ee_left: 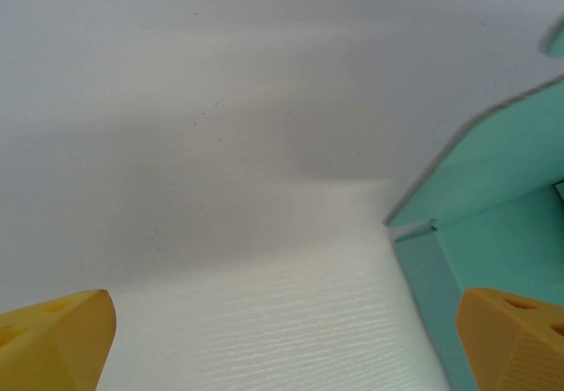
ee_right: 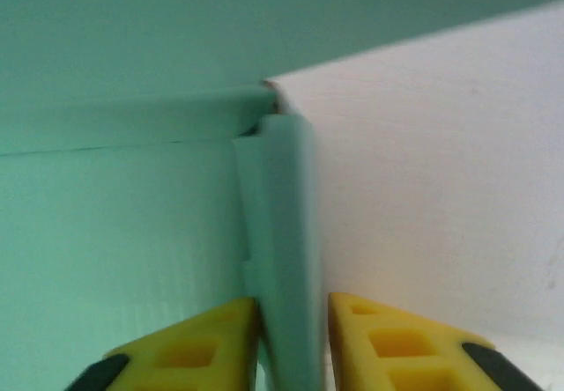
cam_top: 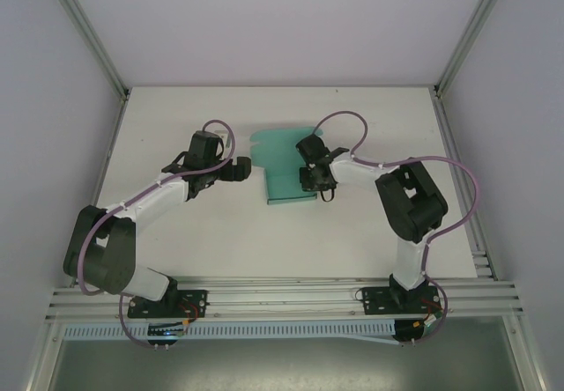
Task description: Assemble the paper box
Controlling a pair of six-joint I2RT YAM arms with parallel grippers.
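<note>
We judge the paper box, mid-frame in top view, thin, light & floppy, so we take it by a folded wall, as right gripper pinches now; left gripper gapes wide.

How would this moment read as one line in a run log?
task: assemble paper box | right gripper: pinching box's side flap | left gripper: open, empty, beside box above table | status: folding unfinished

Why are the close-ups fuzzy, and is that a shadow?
Right wrist view: the green card pinched in the right claw sits too close, so it blurs. Left wrist view: a soft grey shadow crosses the white table. Top view: sharp.
</note>
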